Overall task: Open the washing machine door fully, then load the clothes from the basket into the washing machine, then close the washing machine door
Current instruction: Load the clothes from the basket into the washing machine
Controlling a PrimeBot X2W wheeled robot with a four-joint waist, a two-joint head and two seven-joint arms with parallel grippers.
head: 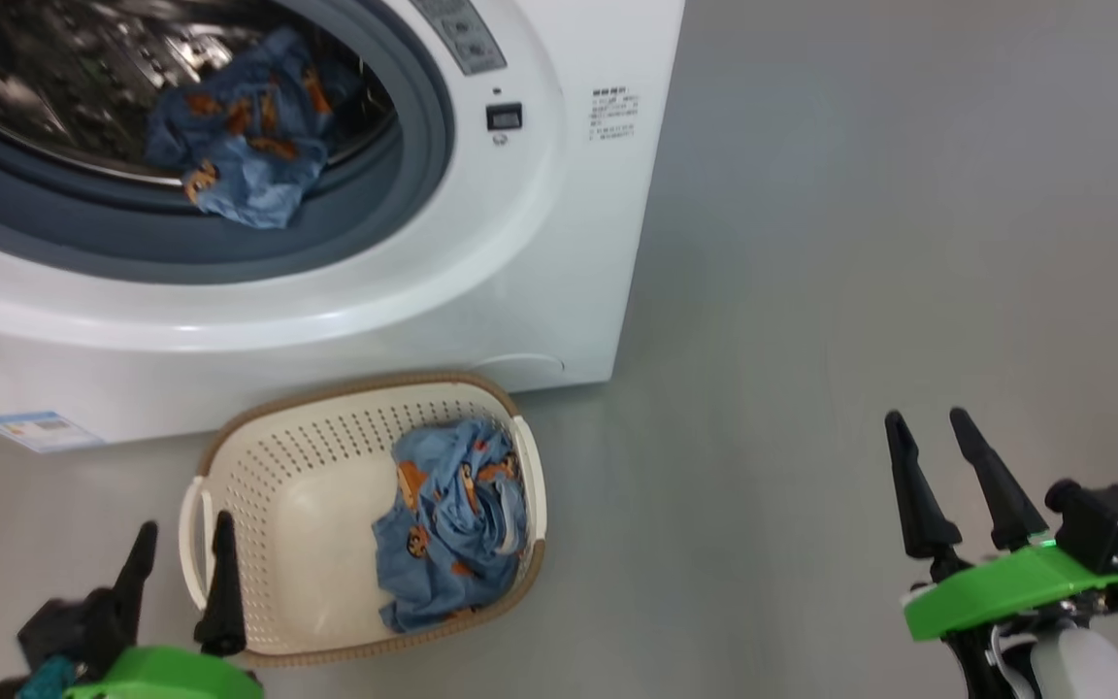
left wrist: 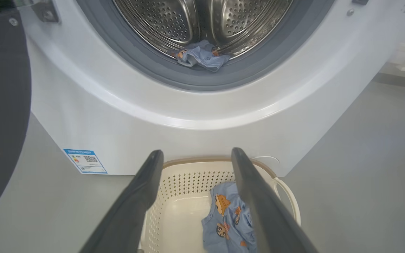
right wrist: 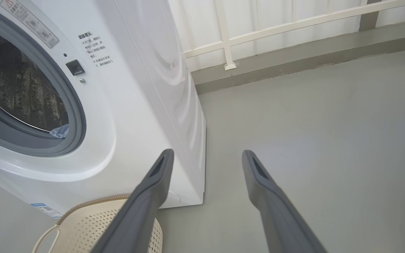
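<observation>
The white washing machine (head: 520, 243) stands open, and its door's black rim (left wrist: 2, 116) is swung to the left in the left wrist view. One light blue printed garment (head: 239, 136) lies at the drum mouth, over the grey gasket (head: 404, 165). Another garment (head: 452, 519) is bunched in the right half of the cream basket (head: 278, 505), which sits on the floor before the washer. My left gripper (head: 180, 534) is open by the basket's left handle, holding nothing. My right gripper (head: 933, 419) is open over bare floor, well right of the basket.
Grey floor (head: 860, 243) spreads to the right of the washer. A white railing (right wrist: 258, 31) and a low grey kerb (right wrist: 294, 59) run behind it in the right wrist view. A small blue label (head: 35, 427) marks the washer's lower front.
</observation>
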